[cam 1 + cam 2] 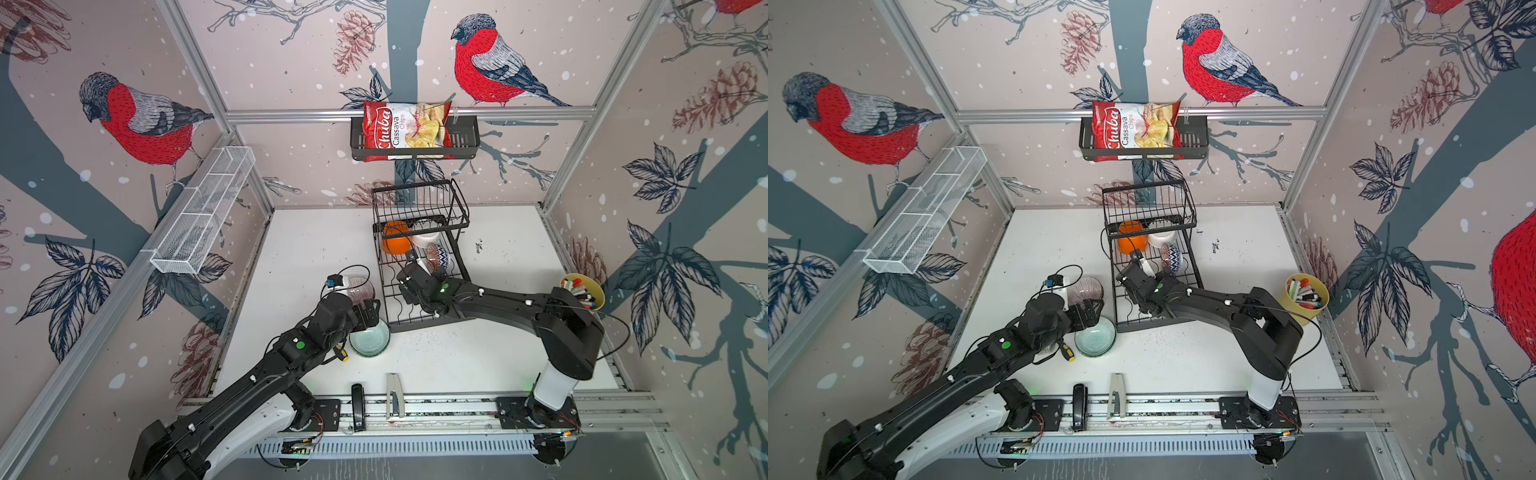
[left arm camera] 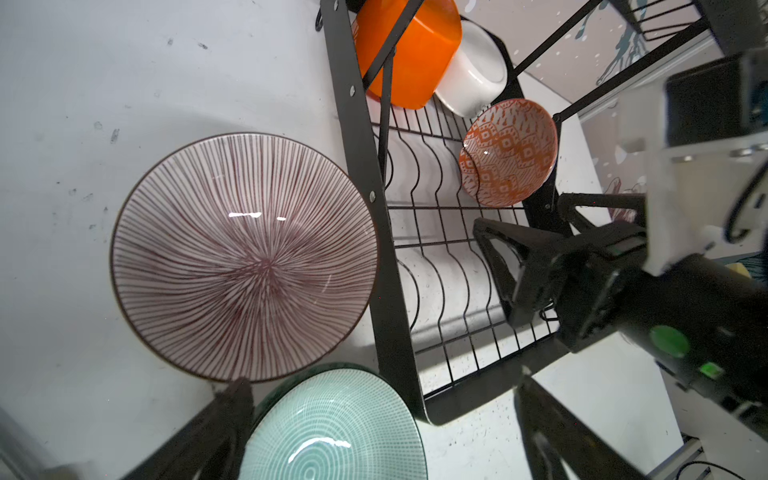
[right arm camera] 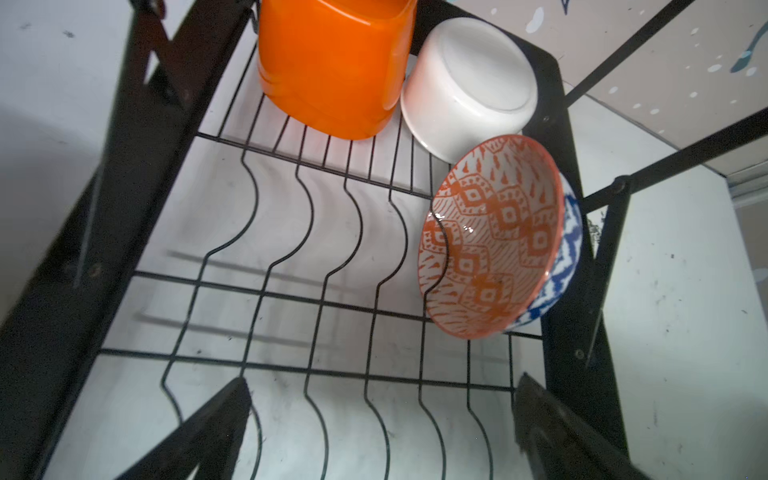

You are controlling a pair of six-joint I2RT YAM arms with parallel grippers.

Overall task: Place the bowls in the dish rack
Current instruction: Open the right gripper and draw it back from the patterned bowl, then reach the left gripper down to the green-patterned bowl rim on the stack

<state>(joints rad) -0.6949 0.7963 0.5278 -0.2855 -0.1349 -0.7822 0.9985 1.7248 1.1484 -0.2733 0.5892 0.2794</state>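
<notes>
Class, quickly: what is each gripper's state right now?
Left gripper: open, holding nothing.
Right gripper: open, holding nothing.

The rack [image 3: 62,299] has bare slots from its left edge through the middle to its near edge. The orange bowl [image 3: 332,66] and white bowl [image 3: 469,83] fill its far edge, under the upper basket [image 1: 419,203]. A patterned bowl [image 3: 494,237] leans at the right edge. Outside, the striped bowl [image 2: 245,257] and green bowl [image 2: 332,432] crowd the left edge. The right arm [image 1: 490,299] crosses the near right corner.
</notes>
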